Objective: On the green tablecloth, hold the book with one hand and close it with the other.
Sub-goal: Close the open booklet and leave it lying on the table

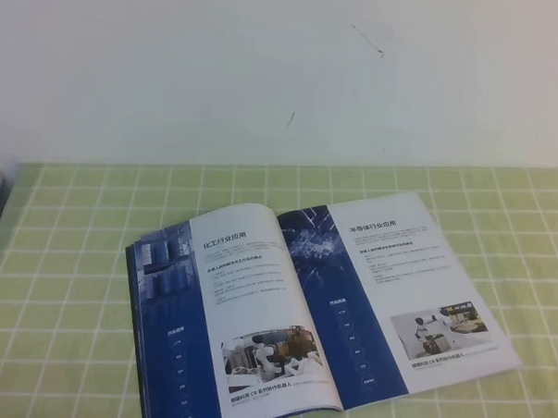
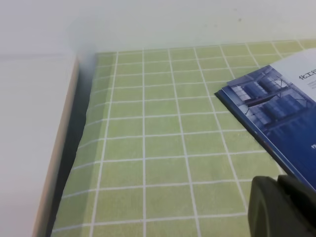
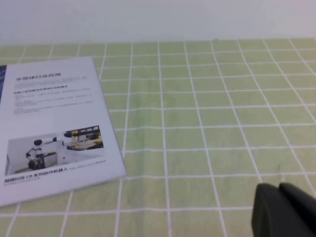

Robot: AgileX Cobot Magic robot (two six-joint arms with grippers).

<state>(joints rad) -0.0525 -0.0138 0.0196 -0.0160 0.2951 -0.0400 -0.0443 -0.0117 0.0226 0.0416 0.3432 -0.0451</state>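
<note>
Two pages of the book (image 1: 316,312) lie open and face up on the green tablecloth (image 1: 74,246), seen from the high view toward the lower middle of the cloth, turned so its spine runs at a slant. The left page arches up a little near the fold, while the right page lies flatter. Each page carries a dark blue band down its inner or outer side, Chinese headings at the top, and a small photo of robot arms lower down.

Neither hand appears in the high view. In the left wrist view, a dark part of the left hand (image 2: 281,207) fills the lower right corner, just beside the book's blue-banded outer corner, and it has hold of nothing that can be seen; how far it is open cannot be told. In the right wrist view, the right hand (image 3: 284,210) shows only as a dark shape at the lower right, well apart from the book's white right page, over bare cloth; its opening cannot be told either.

A white wall (image 1: 267,70) rises behind the counter.
</note>
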